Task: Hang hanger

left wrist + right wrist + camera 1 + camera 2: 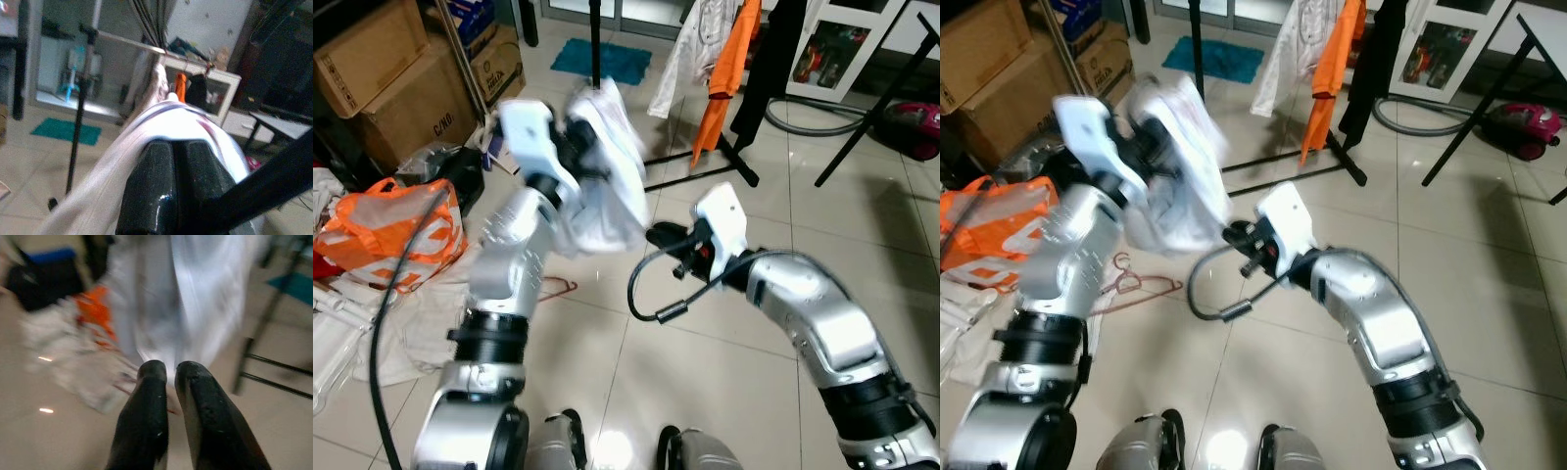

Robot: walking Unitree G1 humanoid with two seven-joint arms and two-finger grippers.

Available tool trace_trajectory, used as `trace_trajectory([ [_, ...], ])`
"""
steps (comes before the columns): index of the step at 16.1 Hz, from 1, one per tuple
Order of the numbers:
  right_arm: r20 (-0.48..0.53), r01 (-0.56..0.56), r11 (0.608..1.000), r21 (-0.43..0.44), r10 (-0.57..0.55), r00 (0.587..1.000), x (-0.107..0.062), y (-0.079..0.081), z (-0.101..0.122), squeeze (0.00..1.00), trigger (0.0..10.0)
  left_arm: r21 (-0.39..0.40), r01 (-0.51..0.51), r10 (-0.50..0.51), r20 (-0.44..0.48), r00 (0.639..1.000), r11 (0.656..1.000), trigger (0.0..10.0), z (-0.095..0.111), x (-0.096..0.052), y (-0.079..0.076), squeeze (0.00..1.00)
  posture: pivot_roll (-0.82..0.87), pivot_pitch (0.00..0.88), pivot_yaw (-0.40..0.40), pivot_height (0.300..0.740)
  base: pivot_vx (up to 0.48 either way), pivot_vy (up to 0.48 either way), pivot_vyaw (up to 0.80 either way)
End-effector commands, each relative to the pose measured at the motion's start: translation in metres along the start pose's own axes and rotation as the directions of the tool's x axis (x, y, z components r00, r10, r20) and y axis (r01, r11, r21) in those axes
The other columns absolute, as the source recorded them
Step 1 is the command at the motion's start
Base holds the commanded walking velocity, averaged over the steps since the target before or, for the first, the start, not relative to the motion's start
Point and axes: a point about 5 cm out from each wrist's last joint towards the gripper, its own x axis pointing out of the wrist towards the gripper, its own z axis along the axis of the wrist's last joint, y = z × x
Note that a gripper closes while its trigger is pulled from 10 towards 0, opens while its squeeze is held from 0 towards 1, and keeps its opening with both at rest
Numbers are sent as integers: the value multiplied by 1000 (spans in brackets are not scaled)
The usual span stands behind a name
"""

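White garment (607,176) hanging bunched from the left gripper (178,161), held up at chest height over the tile floor (705,372). Any hanger inside it is not showing; cloth is covering the top. Left wrist view: fingers pressed close together with the fabric draped over their tips, so they are pinching the garment.

Right gripper (168,382) sitting just beside the garment's lower edge, fingers nearly together with a thin gap, nothing between them.

Rack (705,147) standing well ahead, with an orange garment (724,69) and pale clothes already hanging on it. Judging progress: the pickup looks done; the carry to the rail (127,41) and hooking on are still left.

Left wrist view is showing the rail itself; the head views are cutting it off. Right eye view is showing a bare pink hanger (1141,287) lying on the floor beside the left arm.
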Motion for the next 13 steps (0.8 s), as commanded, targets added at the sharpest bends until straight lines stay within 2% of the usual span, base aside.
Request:
trace_trajectory([
  [1,-2,50,997,-51,-50,999,0,-4,-4,1000,10000,14,19,-20,49,999,1000,10000,10,3,-6,0,-134,157,-42,740,0,0,0],
  [3,52,167,985,-52,-164,985,2,-16,0,1000,10000,18,22,-23,59,998,1000,10000,12,3,-7,0,-128,152,-45,740,0,0,0],
  [4,52,167,985,-52,-164,985,2,-16,0,1000,10000,18,22,-23,59,998,1000,10000,12,3,-7,0,-128,152,-45,740,0,0,0],
  [5,109,263,964,-31,-258,960,1,-27,6,1000,10000,18,23,-24,57,998,1000,10000,11,2,-7,0,-123,154,-46,740,0,0,0],
  [7,184,358,933,30,-357,916,-3,-41,16,1000,10000,19,25,-26,55,998,1000,10000,10,1,-6,0,-122,156,-43,740,0,0,0],
  [8,184,358,933,30,-357,916,-3,-41,16,1000,10000,19,25,-26,55,998,1000,10000,10,1,-6,0,-122,156,-43,740,0,0,0],
  [9,211,413,909,52,-414,886,-4,-51,21,1000,10000,26,27,-29,53,998,999,10000,10,1,-6,0,-122,158,-42,740,0,0,0],
  [10,271,442,887,134,-461,845,-6,-62,36,59,10000,29,30,-32,50,998,999,10000,9,0,-6,0,-122,158,-42,740,0,0,0],
  [11,311,415,892,179,-452,836,-8,-69,50,0,10000,28,39,-40,44,998,999,10000,8,0,-7,0,-120,162,-39,740,0,0,0],
  [13,343,359,914,189,-404,848,-9,-74,62,0,10000,25,53,-54,36,998,998,10000,7,-1,-8,0,-120,164,-36,740,0,0,0],
])
